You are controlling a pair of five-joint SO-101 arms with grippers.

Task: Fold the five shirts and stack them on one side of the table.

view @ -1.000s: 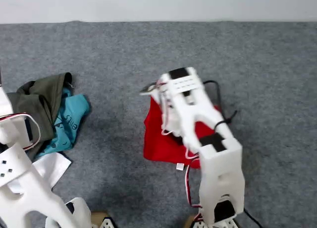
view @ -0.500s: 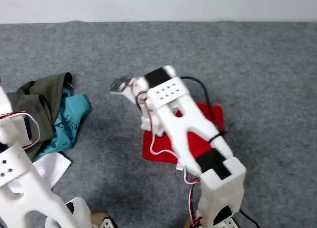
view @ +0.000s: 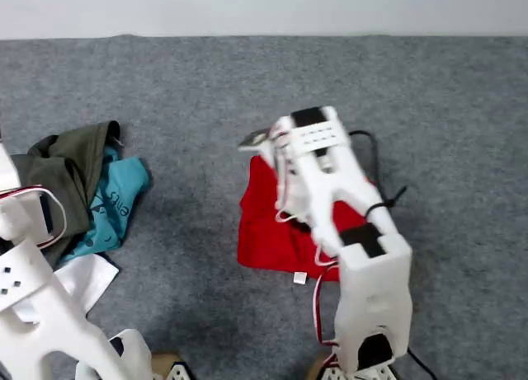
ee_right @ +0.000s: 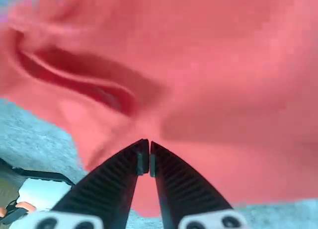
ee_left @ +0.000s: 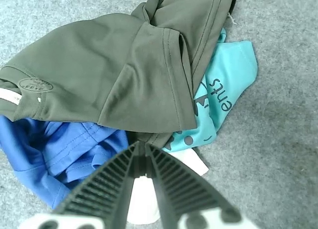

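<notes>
Shirts heaped at the table (view: 429, 108) left edge: olive shirt (ee_left: 124, 75) on top, teal shirt (ee_left: 228, 85), blue shirt (ee_left: 54, 149) and white shirt (view: 87, 279) under it, with the left gripper (ee_left: 143, 150) clenched well above them. Red shirt (view: 268, 223) lies mid-table, directly under the right gripper (ee_right: 144, 157), which is clenched too with its tips at the cloth; can't tell if it pinches any fabric.

Grey felt table (view: 429, 91) under red shirt (view: 262, 227), shirt pile (view: 70, 170)

Grey, carpet-like covering runs right across the bench (view: 462, 108), evenly lit, with soft shadows and nothing harsher. Along the far edge, a plain pale wall (view: 264, 9) closes it off.
</notes>
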